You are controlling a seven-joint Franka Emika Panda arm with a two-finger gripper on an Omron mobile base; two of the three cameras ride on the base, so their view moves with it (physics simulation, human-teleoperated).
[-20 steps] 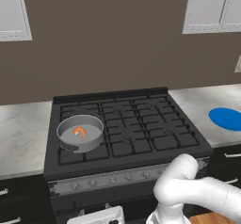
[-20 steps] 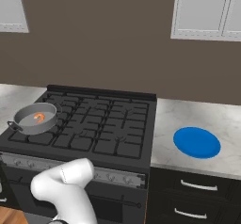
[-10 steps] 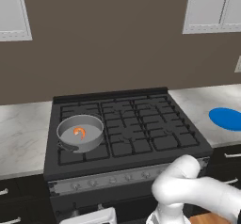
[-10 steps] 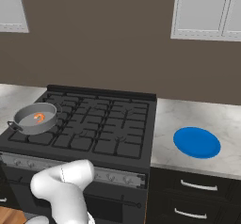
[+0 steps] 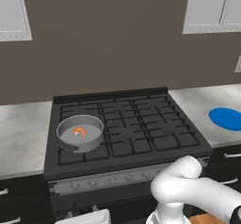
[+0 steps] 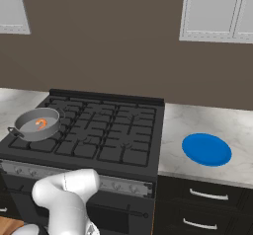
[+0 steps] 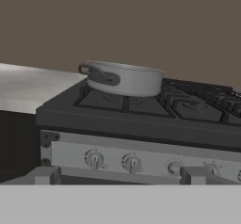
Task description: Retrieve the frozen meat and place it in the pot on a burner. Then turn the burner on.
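Note:
The grey pot point(image 5: 80, 133) sits on the front-left burner point(image 5: 97, 153) of the black range, its short dark handle toward the front. The frozen meat point(image 5: 80, 132), a tiny orange curled piece, lies inside it, and also shows as the frozen meat point(image 6: 41, 124) in the pot point(image 6: 37, 124). My gripper point(image 5: 84, 212) hangs low in front of the oven door, open and holding nothing. From the hand view, the pot point(image 7: 124, 78) stands above and beyond, on its burner point(image 7: 108, 100), with a row of knobs point(image 7: 95, 160) straight ahead below it.
A flat blue plate point(image 6: 206, 149) lies on the marble counter right of the range. My white elbow point(image 5: 188, 180) bulges in front of the range's control panel. Drawers point(image 6: 207, 195) stand to the right of the oven. Cabinets hang on the brown wall.
My hand has slid a little to the left, low before the oven. Pot, meat and plate have not moved.

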